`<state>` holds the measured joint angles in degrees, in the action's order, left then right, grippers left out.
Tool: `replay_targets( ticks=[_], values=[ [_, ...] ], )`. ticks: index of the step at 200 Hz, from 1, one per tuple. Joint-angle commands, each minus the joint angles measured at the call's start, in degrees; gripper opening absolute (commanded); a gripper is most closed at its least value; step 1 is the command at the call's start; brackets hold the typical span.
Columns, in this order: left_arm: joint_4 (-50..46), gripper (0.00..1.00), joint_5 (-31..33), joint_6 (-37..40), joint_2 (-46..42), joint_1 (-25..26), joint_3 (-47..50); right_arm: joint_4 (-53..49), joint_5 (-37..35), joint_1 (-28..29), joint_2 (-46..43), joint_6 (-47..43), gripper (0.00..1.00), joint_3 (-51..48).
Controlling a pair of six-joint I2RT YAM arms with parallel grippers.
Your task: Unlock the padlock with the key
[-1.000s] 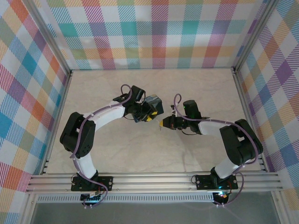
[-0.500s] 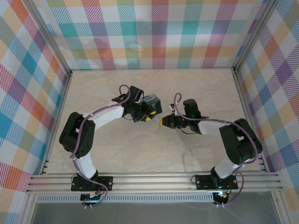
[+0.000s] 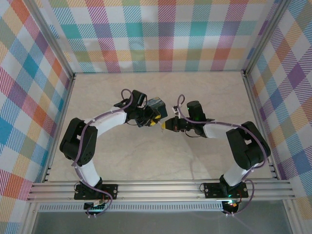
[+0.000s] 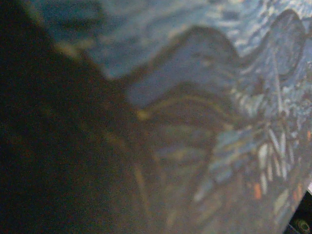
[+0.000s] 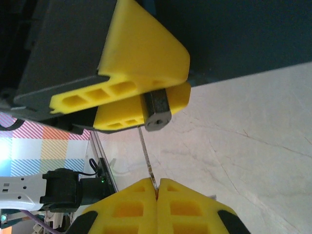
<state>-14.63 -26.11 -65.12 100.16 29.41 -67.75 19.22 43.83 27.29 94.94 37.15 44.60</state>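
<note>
Left tool: the left tool [image 3: 153, 120] sits near the middle of the pale marbled bench [image 3: 204, 92]. Seen from the right wrist, its two yellow fingers [image 5: 141, 44] are clenched on the tiny dark-bodied padlock [image 5: 157, 109].
Padlock: held off the bench, with only a short dark grey stub showing. It sticks out between the yellow pads, its flat end face turned towards the right tool. The shackle cannot be made out.
Right tool: the right tool [image 5: 157, 192] faces the left one from close by, just to its right in the overhead view [image 3: 167, 125]. Its yellow fingertips are pressed fully together, pinching the tiny thin silvery metal key [image 5: 146, 156] by its lower end.
Key: its slim blade runs from the right tool's fingertips up to the left of the padlock's end face in the right wrist view. It is not seen to meet the padlock. Whether the tip is inside the keyhole cannot be told.
Box: the blue-and-yellow swirl-painted rectangular box [image 3: 157, 104] lies right against the left tool's far side. It shows as a blurred blue painted surface very close to the left wrist camera [image 4: 204, 87], and as a dark blue face behind the padlock in the right wrist view [image 5: 234, 34].
Surroundings: pastel plaid walls [image 3: 161, 34] stand on three sides of the bench. An aluminium rail [image 3: 161, 187] along the near edge carries both arm bases.
</note>
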Motion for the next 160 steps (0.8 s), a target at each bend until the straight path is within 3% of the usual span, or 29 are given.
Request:
replay_targets(
  ticks=[1,160],
  values=[
    [1.38,0.06,-1.75,0.21,-3.60,-0.58,-0.02,1.15,0.92,0.31,0.87,0.41,0.00,1.54],
    [1.86,0.06,-1.84,0.08,-5.87,-1.73,2.29,2.04,1.10,0.40,-0.20,0.91,0.00,1.11]
  ],
)
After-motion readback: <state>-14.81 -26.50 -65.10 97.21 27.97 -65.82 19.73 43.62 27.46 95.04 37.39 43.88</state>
